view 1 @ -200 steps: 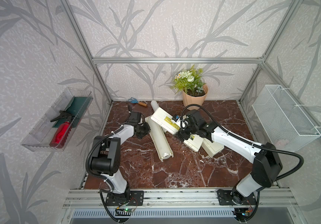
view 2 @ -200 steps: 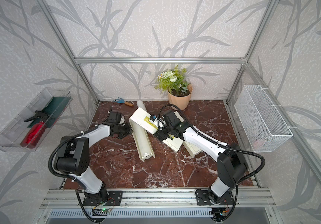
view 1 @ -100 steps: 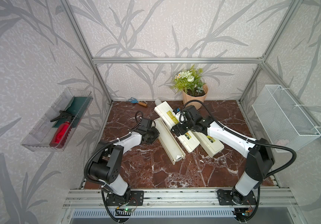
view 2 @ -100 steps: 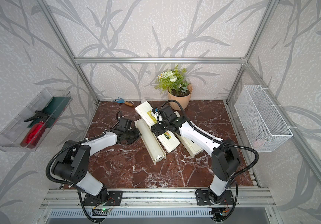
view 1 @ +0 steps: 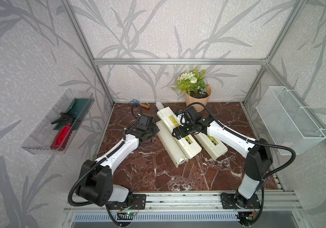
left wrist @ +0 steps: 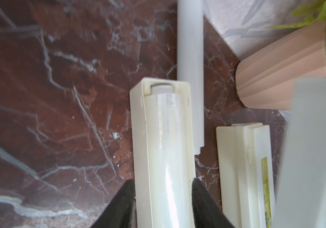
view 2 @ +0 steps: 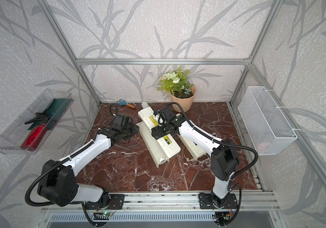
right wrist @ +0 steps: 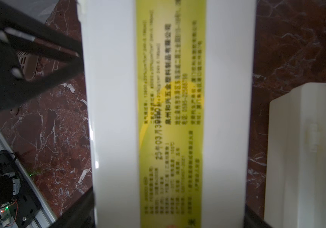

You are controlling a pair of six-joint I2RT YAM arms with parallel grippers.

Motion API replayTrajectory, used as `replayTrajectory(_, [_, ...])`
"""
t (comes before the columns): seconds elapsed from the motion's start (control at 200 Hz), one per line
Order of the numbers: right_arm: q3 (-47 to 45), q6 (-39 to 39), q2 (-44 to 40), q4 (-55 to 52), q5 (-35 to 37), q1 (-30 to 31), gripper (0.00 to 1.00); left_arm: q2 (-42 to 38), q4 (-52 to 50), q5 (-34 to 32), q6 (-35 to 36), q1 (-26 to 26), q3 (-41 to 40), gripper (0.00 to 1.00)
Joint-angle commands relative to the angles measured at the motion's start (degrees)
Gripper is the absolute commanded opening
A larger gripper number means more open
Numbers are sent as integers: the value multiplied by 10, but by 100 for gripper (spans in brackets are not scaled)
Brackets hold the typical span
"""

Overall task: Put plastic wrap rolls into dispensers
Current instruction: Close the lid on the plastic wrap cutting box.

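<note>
In the middle of the marble table (view 1: 148, 173), the open dispenser (left wrist: 138, 138) lies slantwise with a roll (left wrist: 168, 148) bedded along its tray, the roll's core end sitting in the notch at the tray's far wall. The right gripper (right wrist: 169, 201) clamps the lid (right wrist: 109, 118) across its width, one finger on each long edge, with the yellow-green label facing the wrist camera. This hold looks meant to hold the detached lid up and clear of the tray, and to steady the box while the other arm works. The left gripper (left wrist: 162, 179) rises above the tray with its jaws parted wider than the roll and pinches nothing. Whether its fingers brush the tray walls is unclear. That spread suggests the roll is seated and free. The second roll (left wrist: 189, 49) lies bare on the table just behind the open box, toward the flower pot (view 1: 197, 100). The closed dispenser (view 1: 217, 148) lies just beside the lid, so I judge half the job is left.

The left arm reaches forward from its base, forearm sloping low over the table, wrist tipped down at the tray. The right arm stretches diagonally inward, its wrist turned so the jaws span the lid near its middle
</note>
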Motion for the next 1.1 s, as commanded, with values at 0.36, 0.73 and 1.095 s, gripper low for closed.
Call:
replayTrajectory(0.36, [46, 91, 69, -5, 155, 78, 69, 72, -80, 78, 210, 115, 85, 55])
replayTrajectory(0.73, [32, 102, 99, 55, 152, 89, 69, 111, -85, 107, 233, 117, 97, 56])
replayTrajectory(1.095, [57, 112, 127, 41, 165, 100, 69, 113, -88, 111, 239, 123, 97, 56])
